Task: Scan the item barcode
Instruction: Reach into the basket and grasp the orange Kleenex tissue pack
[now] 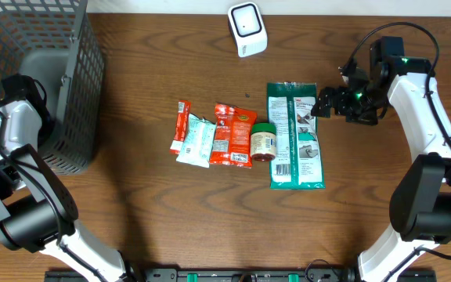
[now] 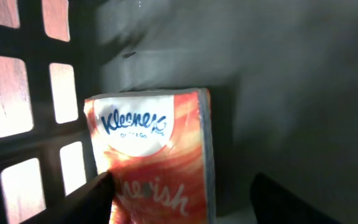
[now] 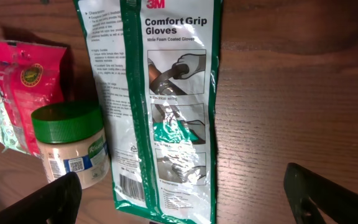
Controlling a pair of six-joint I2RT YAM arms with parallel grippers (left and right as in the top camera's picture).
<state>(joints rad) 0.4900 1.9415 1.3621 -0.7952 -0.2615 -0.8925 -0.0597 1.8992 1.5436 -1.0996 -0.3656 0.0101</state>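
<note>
Presently, the left pincer (image 2: 180, 177) is located inside the dark mesh basket (image 1: 77, 117) at the far left corner of the surface (image 1: 155, 219). Its jaws are spread. A Kleenex pack (image 2: 154, 155) is seen between them, upright against the basket's grey floor. One finger (image 2: 95, 199) overlaps the pack's printed face at its left edge; the other is set clearly apart from the pack's right edge, so no pinch is applied.

The right pincer (image 1: 321, 103) is held just beside the right edge of the gloves package (image 1: 300, 157), near its top, with jaws spread wide and nothing gripped. The green and white package lies flat, and its barcode (image 3: 129, 183) is turned upward near the lower end.

A green-lidded jar (image 1: 263, 142) lies against the left edge of the gloves package. To its left, three items are arranged in a row, each touching or overlapping the next: a red snack pack (image 1: 232, 133), a pale pack (image 1: 196, 141) and a narrow red and white sachet (image 1: 181, 125).

The white scanner (image 1: 247, 29) is placed at the far edge of the surface, well apart from both pincers and from the row of items.
</note>
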